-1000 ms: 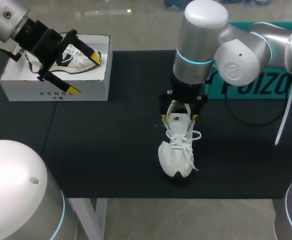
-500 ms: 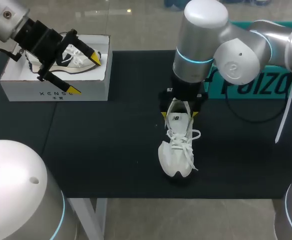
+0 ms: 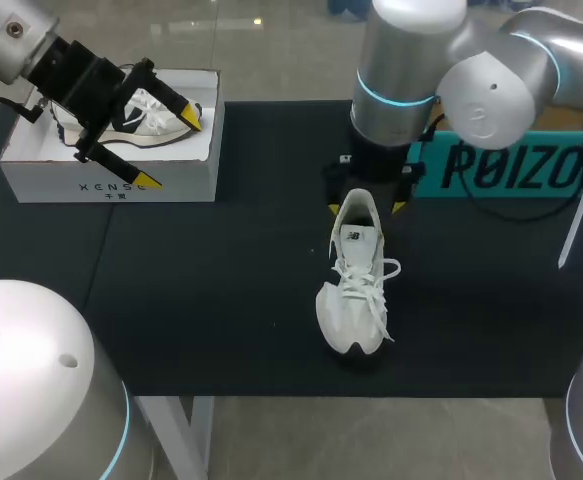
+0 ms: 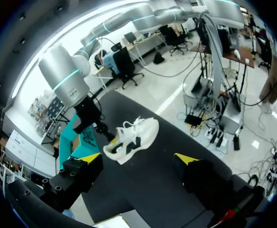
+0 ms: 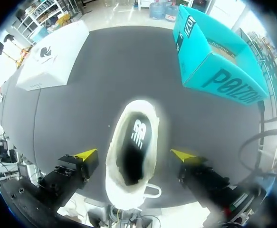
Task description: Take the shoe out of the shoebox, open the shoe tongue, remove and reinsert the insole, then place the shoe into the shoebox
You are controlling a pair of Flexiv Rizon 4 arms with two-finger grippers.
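Right pincer (image 5: 134,155) spread wide, astride heel of white shoe (image 5: 131,142)

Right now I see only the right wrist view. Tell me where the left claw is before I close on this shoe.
Observer: The left claw hovers open over the white shoebox, well apart from your shoe.
Operator: Report what is in that box.
Observer: A second shoe lies inside it.
Operator: Give me the toe end of mine.
Observer: Its toe points toward the near edge of the table, away from the right claw.
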